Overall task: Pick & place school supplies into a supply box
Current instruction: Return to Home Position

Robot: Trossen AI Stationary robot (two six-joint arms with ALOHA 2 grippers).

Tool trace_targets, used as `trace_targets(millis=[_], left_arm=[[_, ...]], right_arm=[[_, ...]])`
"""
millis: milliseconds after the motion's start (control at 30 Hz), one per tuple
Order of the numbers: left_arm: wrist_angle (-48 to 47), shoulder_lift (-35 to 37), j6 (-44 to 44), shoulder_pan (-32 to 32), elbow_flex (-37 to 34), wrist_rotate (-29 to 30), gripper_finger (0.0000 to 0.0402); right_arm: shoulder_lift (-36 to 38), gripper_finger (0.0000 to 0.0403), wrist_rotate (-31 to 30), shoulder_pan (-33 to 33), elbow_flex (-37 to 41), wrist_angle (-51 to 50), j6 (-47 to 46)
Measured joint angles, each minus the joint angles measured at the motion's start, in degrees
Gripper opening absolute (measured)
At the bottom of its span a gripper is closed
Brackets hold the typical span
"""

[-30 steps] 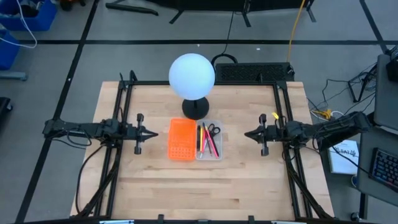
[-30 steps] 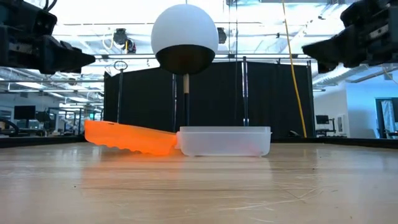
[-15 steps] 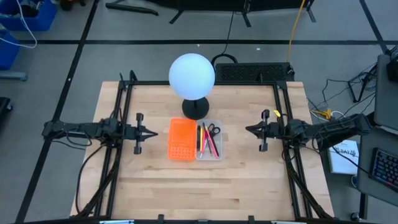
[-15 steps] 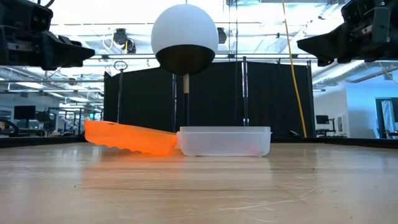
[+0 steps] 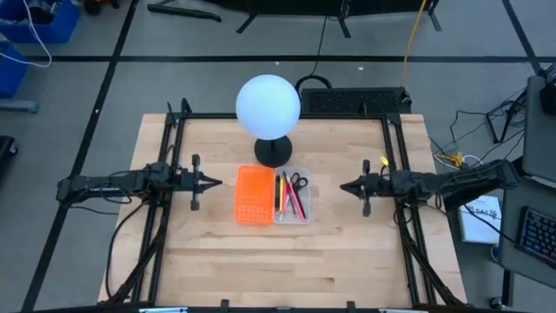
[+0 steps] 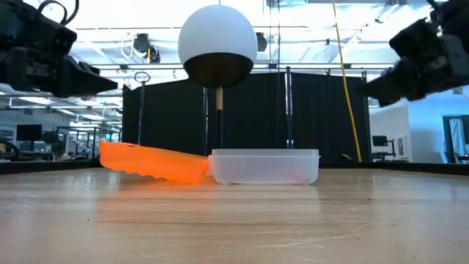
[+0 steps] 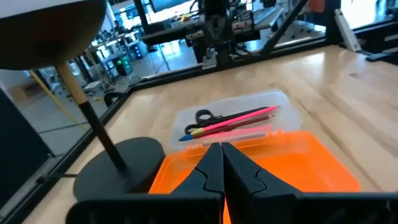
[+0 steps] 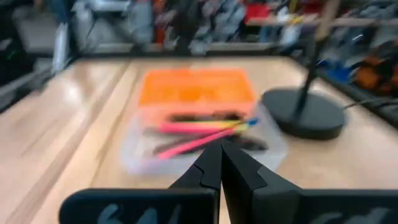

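The clear plastic tray [image 5: 293, 197] sits at the table's middle, joined to its orange perforated half [image 5: 253, 196] on the left. Inside it lie pink, yellow and dark pens [image 5: 287, 196] and the black-handled scissors [image 5: 298, 181]; the left wrist view shows the pens [image 7: 239, 118] and scissors [image 7: 204, 116] too. My left gripper [image 5: 216, 183] hovers shut above the table, left of the orange half. My right gripper [image 5: 342, 187] hovers shut to the right of the tray. The wrist views show each pair of fingers closed, left [image 7: 221, 154] and right [image 8: 219, 151].
A white globe lamp [image 5: 268, 106] stands on a black round base [image 5: 273, 151] just beyond the tray. Black frame rails [image 5: 395, 165] run along the table's left and right sides. Bare wood lies between the tray and the near edge.
My right gripper has dipped slightly and tipped nose-down, staying by the table's right side. My left gripper has moved a little toward the orange half. Both have stayed shut, and the tray and its contents have not moved.
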State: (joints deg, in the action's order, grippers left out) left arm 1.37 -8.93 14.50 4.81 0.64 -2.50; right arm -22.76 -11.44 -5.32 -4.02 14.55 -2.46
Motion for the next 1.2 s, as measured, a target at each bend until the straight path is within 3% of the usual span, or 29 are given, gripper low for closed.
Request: trace_targets(millis=[133,367,567,1067,1200], left_arm=[[0.3,0.0,-0.64,0.21,0.0,-0.96,0.0001],[0.11,0.0,-2.48,0.21,0.0,-1.01,0.0001],[0.24,0.0,-2.87,0.21,0.0,-2.79,0.0002],[0.26,-0.07,-1.27,0.21,0.02,-4.51,0.0003],[-0.58,-0.1,-2.28,0.21,0.04,-0.06,0.0005]], right_arm=[[2.38,0.0,5.43,-1.81,-3.66,-4.95,2.65],[14.67,0.0,4.15,-3.02,-4.3,-8.77,7.78],[22.71,0.0,4.13,-3.02,-0.22,-9.25,7.8],[22.55,0.0,3.36,-2.17,3.07,-10.71,5.76],[22.51,0.0,-3.09,-2.17,3.11,-10.53,6.16]])
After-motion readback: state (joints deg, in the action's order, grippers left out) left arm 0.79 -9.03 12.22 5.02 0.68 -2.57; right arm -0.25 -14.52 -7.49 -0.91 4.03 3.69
